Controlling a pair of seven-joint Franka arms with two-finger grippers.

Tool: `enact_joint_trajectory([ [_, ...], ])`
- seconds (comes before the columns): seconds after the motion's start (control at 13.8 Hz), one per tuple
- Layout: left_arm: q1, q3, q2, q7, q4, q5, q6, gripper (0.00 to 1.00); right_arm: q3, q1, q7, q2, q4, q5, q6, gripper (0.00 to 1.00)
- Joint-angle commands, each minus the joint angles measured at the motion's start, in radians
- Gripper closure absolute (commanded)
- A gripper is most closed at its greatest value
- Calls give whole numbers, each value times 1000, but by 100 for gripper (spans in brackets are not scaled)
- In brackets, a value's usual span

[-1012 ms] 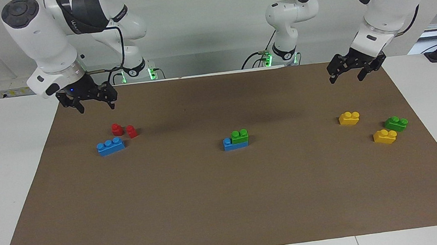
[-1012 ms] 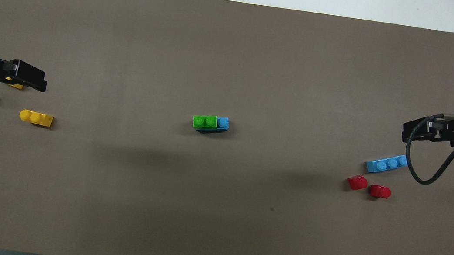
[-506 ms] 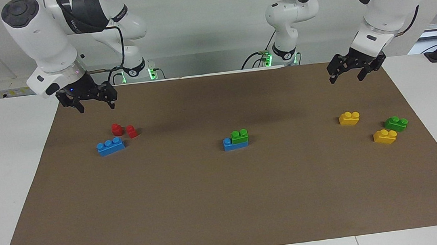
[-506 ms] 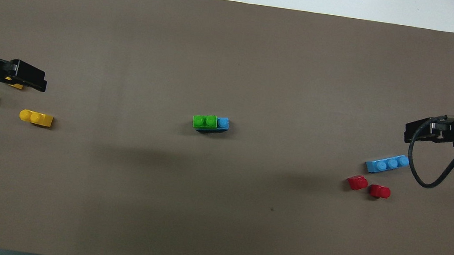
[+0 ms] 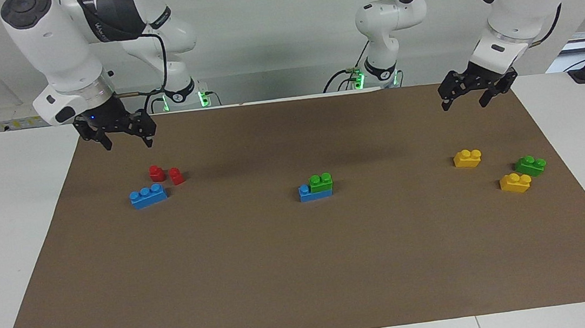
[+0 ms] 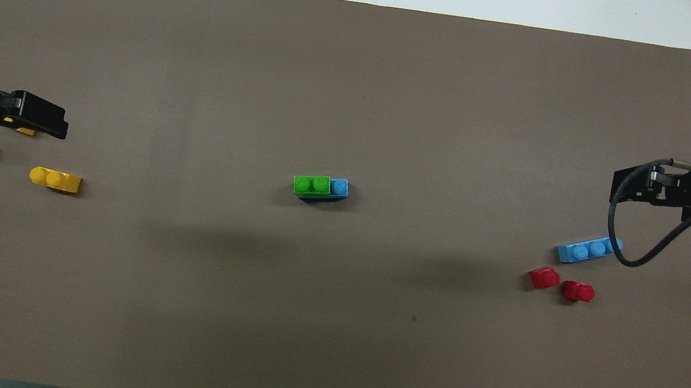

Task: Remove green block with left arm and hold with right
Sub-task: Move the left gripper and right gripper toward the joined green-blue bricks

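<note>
A green block (image 5: 321, 182) sits pressed onto a blue brick (image 5: 306, 193) in the middle of the brown mat; the overhead view shows the green block (image 6: 311, 185) too. A second green block (image 5: 530, 165) lies loose at the left arm's end. My left gripper (image 5: 463, 104) hangs open and empty over the mat's corner by the left arm's base. In the overhead view the left gripper (image 6: 54, 125) covers most of a yellow brick. My right gripper (image 5: 128, 144) hangs open and empty over the mat at the right arm's end. Both grippers are well away from the stacked pair.
Two yellow bricks (image 5: 467, 158) (image 5: 515, 183) lie beside the loose green block. A loose blue brick (image 5: 148, 195) and two red blocks (image 5: 156, 173) (image 5: 176, 175) lie under and just farther out than the right gripper. The brown mat (image 5: 304, 271) covers the white table.
The right gripper has drifted a little; its cable now crosses the loose blue brick in the overhead view. The left gripper has barely moved. No brick has moved.
</note>
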Motion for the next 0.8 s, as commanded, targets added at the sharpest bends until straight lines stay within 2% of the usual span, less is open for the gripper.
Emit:
enact_joint_trajectory([
  [0.0, 8, 4, -35, 8, -20, -13, -8, 0, 4, 58, 284, 45, -16, 76, 74, 6],
  [0.14, 8, 3, -43, -3, -34, -13, -10, 0, 4, 83, 465, 85, -16, 129, 132, 6],
  [0.43, -38, -5, -81, -233, -119, -22, 27, 0, 4, 169, 786, 180, -22, 282, 256, 7],
  [0.58, -74, -6, -91, -419, -141, -50, 67, 0, 4, 196, 881, 210, -51, 387, 328, 8],
  [0.72, -113, -6, -92, -689, -158, -97, 112, 0, 4, 221, 968, 217, -97, 442, 417, 8],
])
